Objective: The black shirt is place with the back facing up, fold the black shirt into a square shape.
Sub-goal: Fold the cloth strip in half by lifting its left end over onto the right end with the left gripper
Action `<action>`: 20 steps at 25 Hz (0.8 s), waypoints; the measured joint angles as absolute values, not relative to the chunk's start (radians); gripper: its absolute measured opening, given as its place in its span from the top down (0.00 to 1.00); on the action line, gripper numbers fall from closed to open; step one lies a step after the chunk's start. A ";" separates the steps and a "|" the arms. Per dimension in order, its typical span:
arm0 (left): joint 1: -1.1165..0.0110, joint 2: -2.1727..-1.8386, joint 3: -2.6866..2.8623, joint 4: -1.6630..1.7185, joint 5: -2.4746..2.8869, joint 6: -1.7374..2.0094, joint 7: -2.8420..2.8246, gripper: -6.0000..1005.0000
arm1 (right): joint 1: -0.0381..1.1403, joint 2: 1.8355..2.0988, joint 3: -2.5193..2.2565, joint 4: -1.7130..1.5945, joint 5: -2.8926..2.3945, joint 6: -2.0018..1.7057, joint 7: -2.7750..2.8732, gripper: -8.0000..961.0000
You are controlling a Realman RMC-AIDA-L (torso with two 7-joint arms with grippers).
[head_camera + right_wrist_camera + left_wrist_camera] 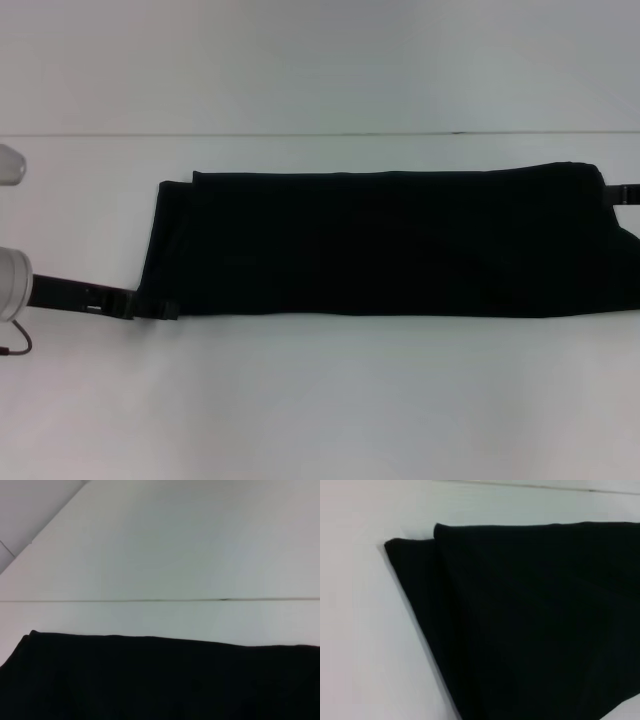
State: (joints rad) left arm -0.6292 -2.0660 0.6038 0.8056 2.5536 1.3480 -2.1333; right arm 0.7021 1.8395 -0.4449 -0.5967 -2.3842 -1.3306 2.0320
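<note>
left end effector (150,305): low, reaching in at shirt's near-left corner; grip can't tell
right end effector (628,194): at shirt's far-right end; grip can't tell
shirt (390,240): long folded band flat across white counter (320,400), between both end effectors

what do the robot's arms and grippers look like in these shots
In the head view the left arm shows as rounded white segments with a thin dark cable looping below it. Its left gripper is slim, black and bar-like with small clip-like details. Of the right gripper only a short black bracket-like piece shows past the black shirt. No markings are visible.
</note>
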 joint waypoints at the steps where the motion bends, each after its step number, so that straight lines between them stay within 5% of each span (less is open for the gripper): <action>1: -0.630 -2.065 0.603 0.805 2.553 1.348 -2.133 0.23 | 0.700 1.839 -0.446 -0.597 -2.386 -1.331 2.034 0.32; 10: -0.640 -2.062 0.594 0.801 2.548 1.343 -2.133 0.49 | 0.657 1.828 -0.449 -0.598 -2.401 -1.330 2.047 0.38; 20: -0.639 -2.062 0.592 0.801 2.545 1.339 -2.133 0.89 | 0.601 1.818 -0.450 -0.584 -2.406 -1.343 2.050 0.38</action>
State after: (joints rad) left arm -0.6389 -2.0616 0.5923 0.8007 2.5453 1.3391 -2.1333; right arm 0.6009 1.8185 -0.4497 -0.5841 -2.4061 -1.3430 2.0499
